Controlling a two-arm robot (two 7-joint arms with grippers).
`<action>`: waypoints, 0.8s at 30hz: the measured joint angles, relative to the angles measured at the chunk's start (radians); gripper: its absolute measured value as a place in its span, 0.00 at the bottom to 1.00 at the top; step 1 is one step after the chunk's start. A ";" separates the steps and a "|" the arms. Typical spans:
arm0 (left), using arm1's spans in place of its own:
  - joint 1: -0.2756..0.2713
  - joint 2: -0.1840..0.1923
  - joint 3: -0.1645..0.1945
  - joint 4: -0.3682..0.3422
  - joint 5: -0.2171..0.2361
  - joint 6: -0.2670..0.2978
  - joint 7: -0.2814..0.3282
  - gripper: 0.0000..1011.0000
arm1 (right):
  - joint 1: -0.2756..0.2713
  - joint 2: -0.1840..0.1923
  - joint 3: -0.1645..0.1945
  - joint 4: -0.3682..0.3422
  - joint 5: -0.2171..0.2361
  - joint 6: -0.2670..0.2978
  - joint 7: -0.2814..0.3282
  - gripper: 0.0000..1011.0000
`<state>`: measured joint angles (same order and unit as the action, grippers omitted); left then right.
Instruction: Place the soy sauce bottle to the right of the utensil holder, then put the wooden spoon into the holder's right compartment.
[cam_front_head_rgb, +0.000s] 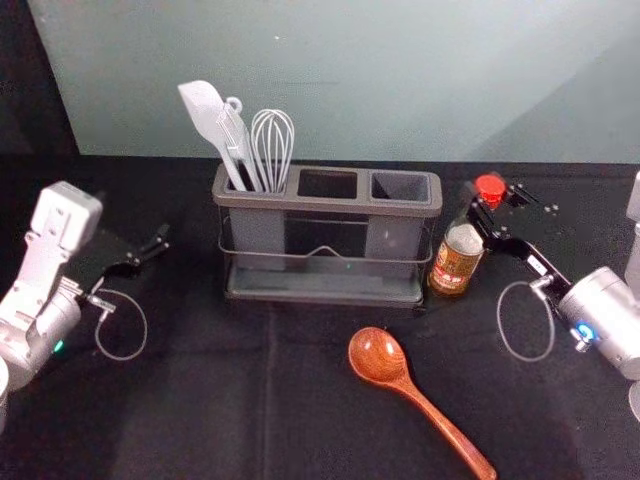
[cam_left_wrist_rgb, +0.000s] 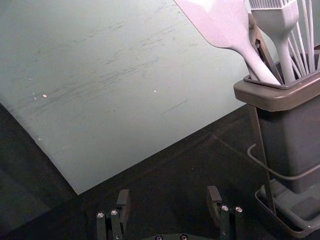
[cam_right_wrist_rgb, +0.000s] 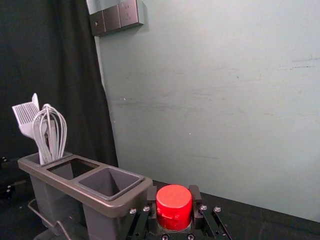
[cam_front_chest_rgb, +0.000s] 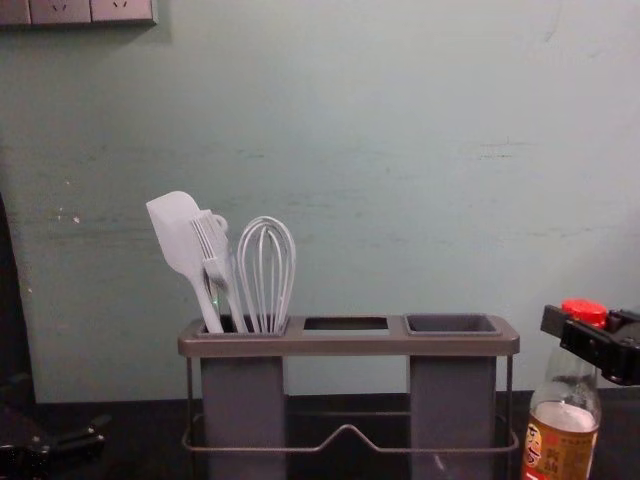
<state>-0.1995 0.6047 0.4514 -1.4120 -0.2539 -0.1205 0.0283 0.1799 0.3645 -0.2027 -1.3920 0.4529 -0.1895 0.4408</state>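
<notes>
The soy sauce bottle (cam_front_head_rgb: 456, 262), red-capped, is upright just right of the utensil holder (cam_front_head_rgb: 325, 293); whether its base touches the table I cannot tell. My right gripper (cam_front_head_rgb: 492, 212) is shut on its neck. In the right wrist view the right gripper (cam_right_wrist_rgb: 174, 207) has a finger against each side of the red cap (cam_right_wrist_rgb: 174, 206). The wooden spoon (cam_front_head_rgb: 378, 357) lies in front of the holder, bowl toward it, handle toward the near right. My left gripper (cam_front_head_rgb: 140, 262) is idle at the left; the left wrist view shows the left gripper (cam_left_wrist_rgb: 169, 205) open and empty.
A white spatula (cam_front_chest_rgb: 178, 235), a brush and a whisk (cam_front_chest_rgb: 266, 275) stand in the holder's left compartment. The middle and right compartments (cam_front_chest_rgb: 452, 324) are empty. A wall rises behind the black-covered table (cam_front_head_rgb: 200, 400).
</notes>
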 joint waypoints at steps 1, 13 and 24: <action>0.000 0.000 0.000 0.000 0.000 0.000 0.000 0.99 | 0.002 -0.001 -0.001 0.002 0.000 0.000 0.000 0.38; 0.000 0.000 0.000 0.000 0.000 0.000 0.000 0.99 | 0.013 -0.014 -0.006 0.020 -0.010 -0.004 0.000 0.43; 0.000 0.000 0.000 0.000 0.000 0.000 0.000 0.99 | -0.027 0.003 0.031 -0.085 -0.010 -0.012 -0.020 0.77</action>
<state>-0.1995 0.6047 0.4514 -1.4120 -0.2539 -0.1205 0.0283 0.1526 0.3679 -0.1720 -1.4770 0.4434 -0.2015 0.4210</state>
